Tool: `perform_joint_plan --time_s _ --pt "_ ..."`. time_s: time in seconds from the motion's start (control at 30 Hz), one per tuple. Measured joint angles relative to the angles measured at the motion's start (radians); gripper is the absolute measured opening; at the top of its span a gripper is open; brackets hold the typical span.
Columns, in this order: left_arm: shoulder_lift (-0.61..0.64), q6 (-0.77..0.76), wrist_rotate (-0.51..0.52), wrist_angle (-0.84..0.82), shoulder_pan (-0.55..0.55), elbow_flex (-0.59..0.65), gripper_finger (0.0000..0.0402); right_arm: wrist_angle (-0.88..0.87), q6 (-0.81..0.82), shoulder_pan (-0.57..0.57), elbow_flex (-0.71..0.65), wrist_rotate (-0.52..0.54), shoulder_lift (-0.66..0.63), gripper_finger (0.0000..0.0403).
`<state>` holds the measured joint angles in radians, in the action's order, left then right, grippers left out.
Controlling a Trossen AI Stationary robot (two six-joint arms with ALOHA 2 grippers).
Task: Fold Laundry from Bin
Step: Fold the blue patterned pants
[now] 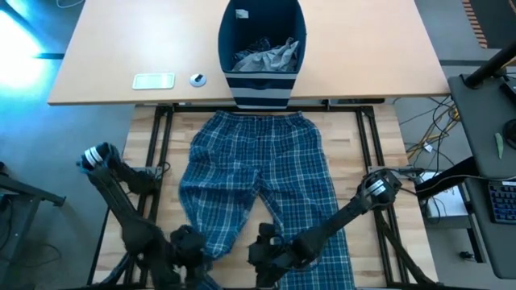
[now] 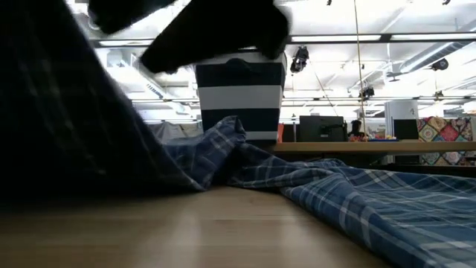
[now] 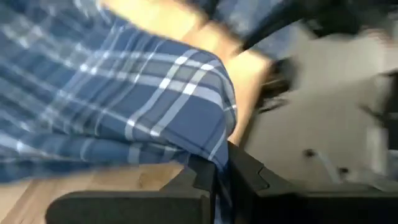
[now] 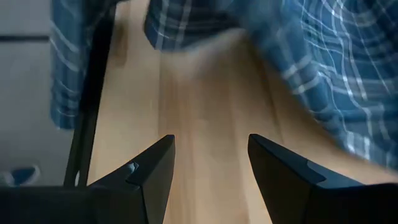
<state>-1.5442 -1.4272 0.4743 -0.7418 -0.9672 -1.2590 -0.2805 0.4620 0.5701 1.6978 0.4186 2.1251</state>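
High view: left claw (image 1: 187, 246) clamped on a leg hem of the plaid trousers (image 1: 254, 173), spread flat on bench (image 1: 367, 145) w/ waistband toward the bin (image 1: 263, 50). Left wrist: fingers (image 3: 205, 177) pinch plaid cloth. Right wrist: right claw (image 4: 210, 165) stands apart, nothing betw. fingers, above bare wood.

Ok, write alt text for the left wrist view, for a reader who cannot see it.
The left gripper is shut on the hem of the blue-and-white plaid trousers, the cloth pinched between its two dark fingers. Pale wooden table shows under the cloth, and the floor beyond the table edge is blurred.
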Motion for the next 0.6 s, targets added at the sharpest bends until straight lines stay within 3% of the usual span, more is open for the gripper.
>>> perform_joint_plan --time_s 0.17,0.33,0.43,0.6 --pt "0.113 0.045 0.003 0.043 -0.003 0.048 0.0001 0.337 -0.015 -0.035 -0.097 -0.032 0.054 0.0201" --pt "0.169 0.123 0.003 0.218 0.005 0.140 0.0001 0.580 -0.027 -0.074 -0.087 -0.088 0.139 0.0201" --pt "0.192 0.151 0.007 0.378 0.013 0.223 0.0000 0.633 -0.034 -0.085 -0.033 -0.112 0.184 0.0201" --pt "0.204 0.124 0.012 0.510 0.013 0.339 0.0000 0.596 -0.077 -0.086 0.076 -0.272 0.209 0.0201"
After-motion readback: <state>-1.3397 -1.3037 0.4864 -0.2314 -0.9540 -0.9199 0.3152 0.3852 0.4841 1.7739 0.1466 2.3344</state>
